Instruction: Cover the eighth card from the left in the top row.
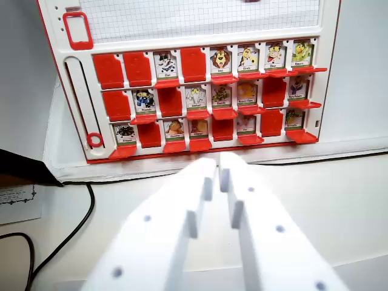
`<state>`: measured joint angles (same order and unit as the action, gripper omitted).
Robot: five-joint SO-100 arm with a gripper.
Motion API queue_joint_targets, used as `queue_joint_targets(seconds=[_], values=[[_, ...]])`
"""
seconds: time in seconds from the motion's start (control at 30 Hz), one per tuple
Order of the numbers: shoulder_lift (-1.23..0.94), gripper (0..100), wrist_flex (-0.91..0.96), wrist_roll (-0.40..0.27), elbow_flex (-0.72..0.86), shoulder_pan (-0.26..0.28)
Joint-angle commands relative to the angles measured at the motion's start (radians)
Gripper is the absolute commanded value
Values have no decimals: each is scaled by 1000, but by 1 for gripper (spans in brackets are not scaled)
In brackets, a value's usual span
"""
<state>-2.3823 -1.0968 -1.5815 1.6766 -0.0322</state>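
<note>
The game board (200,97) stands upright. Its top row's eighth card (301,53), at the board's right end, is uncovered, its red flap (312,70) hanging below: light, stiff plastic, best pushed at its edge. Below the board, the gripper (217,168) is nearly clenched, empty.

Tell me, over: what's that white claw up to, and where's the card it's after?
Gripper short of the board, jaws nearly closed, holding nothing. Eighth card in top row still uncovered, at the wrist view's right. Nothing blocking the way.

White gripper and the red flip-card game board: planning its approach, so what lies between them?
In the wrist view, only bare white tabletop separates the white gripper from the red flip-card game board.
</note>
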Motion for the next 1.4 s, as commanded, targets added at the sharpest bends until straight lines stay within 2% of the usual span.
queue_joint_targets(seconds=[0.0, 0.47, 0.7, 0.93, 1.17, 1.37], values=[[-5, 0, 32, -12, -6, 0], [-12, 0, 38, -15, 14, -8], [-12, 0, 127, -55, 109, -71], [67, 0, 213, -67, 112, -127], [166, 0, 328, -81, 160, -170], [268, 0, 480, -130, 222, -198]])
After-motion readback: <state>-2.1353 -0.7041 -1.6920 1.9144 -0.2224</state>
